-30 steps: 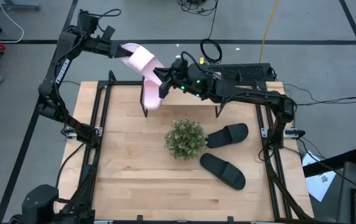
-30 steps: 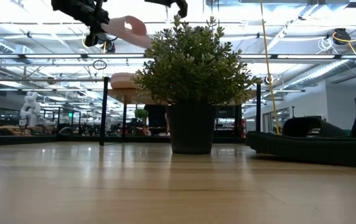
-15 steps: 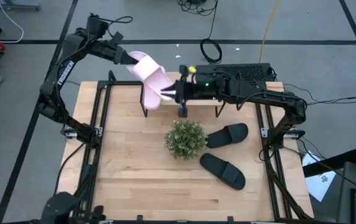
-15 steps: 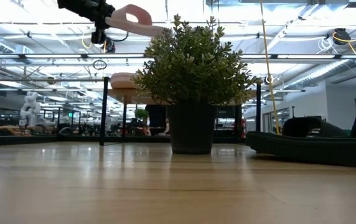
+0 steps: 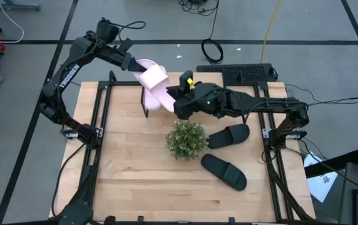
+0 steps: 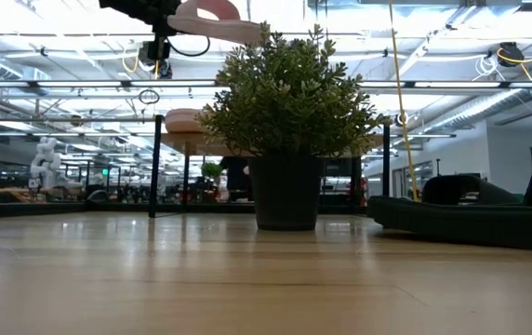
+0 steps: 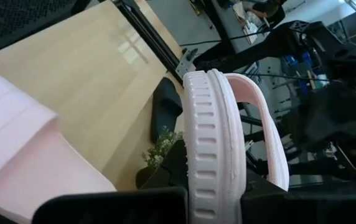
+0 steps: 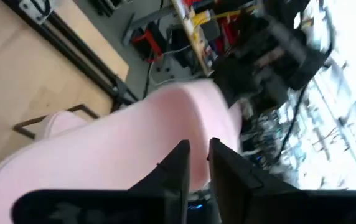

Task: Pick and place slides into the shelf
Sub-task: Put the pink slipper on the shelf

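Note:
My left gripper (image 5: 133,64) is shut on a pale pink slide (image 5: 151,76) and holds it in the air above the shelf's left end (image 5: 146,103). In the low view this slide (image 6: 215,17) lies about level, strap up. The second pink slide (image 5: 156,100) lies flat on the shelf board (image 6: 188,119). My right gripper (image 5: 178,105) is slightly open and hovers over the shelf, just right of both pink slides; the held slide (image 8: 165,140) fills its wrist view. Whether it touches either, I cannot tell. Two black slides (image 5: 229,134) (image 5: 224,170) rest sole-down on the table. My left gripper pinches the pink slide's sole at its toe end, in front of the strap (image 7: 210,180), one finger on each face. The fingers reach in from the table's far left, along the slide. The slide is lifted clear, with its strap (image 7: 266,134) beyond the fingers.
A bushy green potted plant (image 5: 186,139) stands mid-table just in front of the shelf and hides much of it in the low view (image 6: 289,102). Black frame rails (image 5: 97,144) (image 5: 273,156) run along both table sides. Bare wood lies at the near left (image 5: 141,181).
My left gripper has carried the pink slide rightward and toward the near edge, over the shelf's left end, and the slide has levelled out. My right gripper has moved toward the near edge at about the same height, still close to that slide.

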Robot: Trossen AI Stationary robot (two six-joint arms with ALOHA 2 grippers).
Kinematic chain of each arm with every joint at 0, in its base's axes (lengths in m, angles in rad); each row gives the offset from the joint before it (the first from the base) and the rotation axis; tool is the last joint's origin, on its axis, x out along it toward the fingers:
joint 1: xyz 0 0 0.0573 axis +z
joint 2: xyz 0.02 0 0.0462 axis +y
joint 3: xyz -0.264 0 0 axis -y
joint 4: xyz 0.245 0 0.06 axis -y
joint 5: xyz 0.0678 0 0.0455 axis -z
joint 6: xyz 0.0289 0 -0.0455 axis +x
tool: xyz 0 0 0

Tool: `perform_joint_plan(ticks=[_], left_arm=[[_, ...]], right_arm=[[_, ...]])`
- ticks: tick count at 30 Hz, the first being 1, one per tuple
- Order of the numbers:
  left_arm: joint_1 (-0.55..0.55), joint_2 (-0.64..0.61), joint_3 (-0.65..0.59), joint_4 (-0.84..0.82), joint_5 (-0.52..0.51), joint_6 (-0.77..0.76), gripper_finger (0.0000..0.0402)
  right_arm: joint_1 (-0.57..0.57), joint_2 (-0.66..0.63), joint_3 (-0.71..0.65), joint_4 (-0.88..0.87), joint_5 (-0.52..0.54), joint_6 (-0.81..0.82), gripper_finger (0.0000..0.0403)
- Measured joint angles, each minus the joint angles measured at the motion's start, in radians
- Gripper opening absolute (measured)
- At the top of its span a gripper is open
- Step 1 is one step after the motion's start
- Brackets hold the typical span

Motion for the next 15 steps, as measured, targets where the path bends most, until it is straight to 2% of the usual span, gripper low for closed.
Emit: perform_joint_plan(ticks=[4, 15], left_arm=[[-0.02, 0.0, 0.0, 0.001, -0.002, -0.028, 0.0018], [-0.078, 0.0, 0.0, 0.086, 0.0, -0.13, 0.0018]], right_arm=[[0.008, 0.012, 0.0, 0.09, 0.026, -0.102, 0.0083], [0.005, 0.066, -0.001, 0.119, 0.072, -0.281, 0.0155]])
